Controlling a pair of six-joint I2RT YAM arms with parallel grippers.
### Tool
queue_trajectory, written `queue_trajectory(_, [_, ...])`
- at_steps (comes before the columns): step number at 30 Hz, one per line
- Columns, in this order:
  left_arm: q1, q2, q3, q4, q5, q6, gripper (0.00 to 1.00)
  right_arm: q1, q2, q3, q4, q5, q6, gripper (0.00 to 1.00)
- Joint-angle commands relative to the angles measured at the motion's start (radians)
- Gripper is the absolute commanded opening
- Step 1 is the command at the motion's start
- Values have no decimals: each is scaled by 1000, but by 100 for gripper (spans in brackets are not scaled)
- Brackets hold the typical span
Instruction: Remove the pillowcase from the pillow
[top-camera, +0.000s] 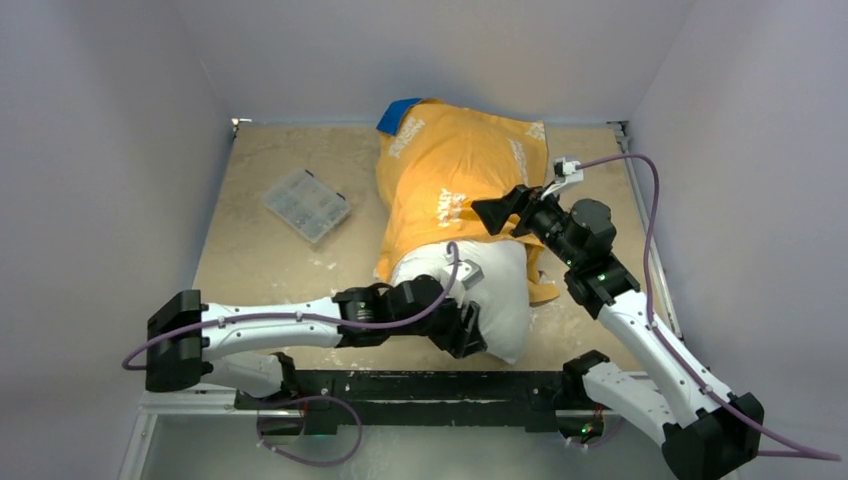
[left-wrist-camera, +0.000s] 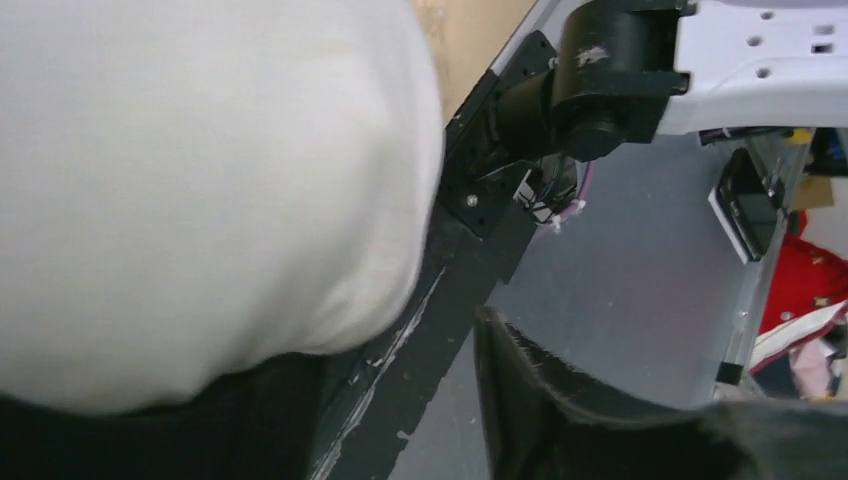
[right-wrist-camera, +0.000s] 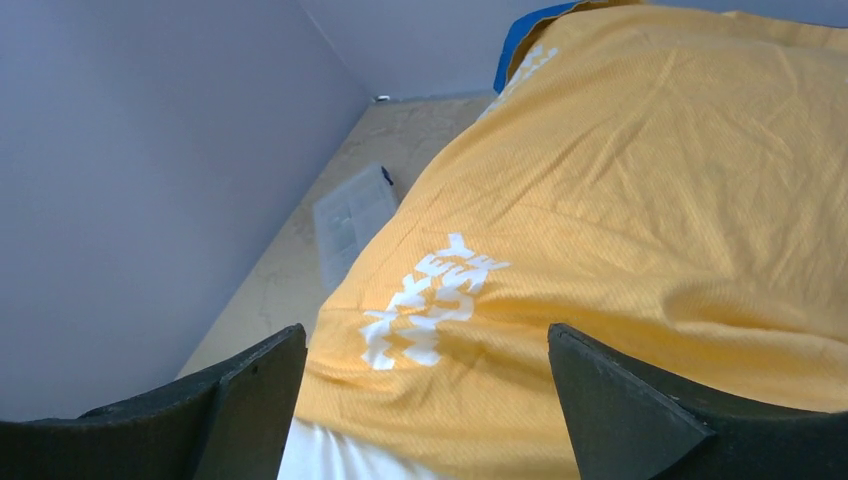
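Observation:
The orange-yellow pillowcase (top-camera: 465, 165) with white lettering covers the far part of the pillow. The pillow's plain white near end (top-camera: 500, 290) sticks out of it. A blue corner (top-camera: 397, 113) shows at the far end. My left gripper (top-camera: 468, 335) is at the pillow's near end. In the left wrist view its jaws (left-wrist-camera: 400, 400) stand apart, and the white pillow (left-wrist-camera: 200, 180) bulges over the left finger. My right gripper (top-camera: 495, 215) is open above the pillowcase (right-wrist-camera: 650, 200). Its jaws (right-wrist-camera: 425, 345) straddle the lettering near the hem, where white pillow (right-wrist-camera: 330, 455) shows.
A clear plastic compartment box (top-camera: 306, 204) lies on the tan table at the left, also in the right wrist view (right-wrist-camera: 350, 215). The black base rail (top-camera: 400, 385) runs along the near edge just below the pillow. Grey walls enclose the table on three sides.

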Motion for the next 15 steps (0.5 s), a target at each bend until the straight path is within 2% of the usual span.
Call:
queue_trajectory(1, [-35,49,214,-77,-114,92,66,1,-12,24,-18,-35,-36,94])
queue_trajectory(2, [-36,50,243,-107,-117,105,74,2,-15,17,-21,-34,-38,94])
queue_trajectory(5, [-35,31,323,-194,-136,147,81,1,-15,3,-23,-35,-43,94])
queue_trajectory(10, [-34,-44,438,-334,-214,178,81,3,3,7,-20,-48,-46,95])
queue_trajectory(15, [-6,-150,448,-450,-458,162,81,25,19,13,-22,-51,-43,97])
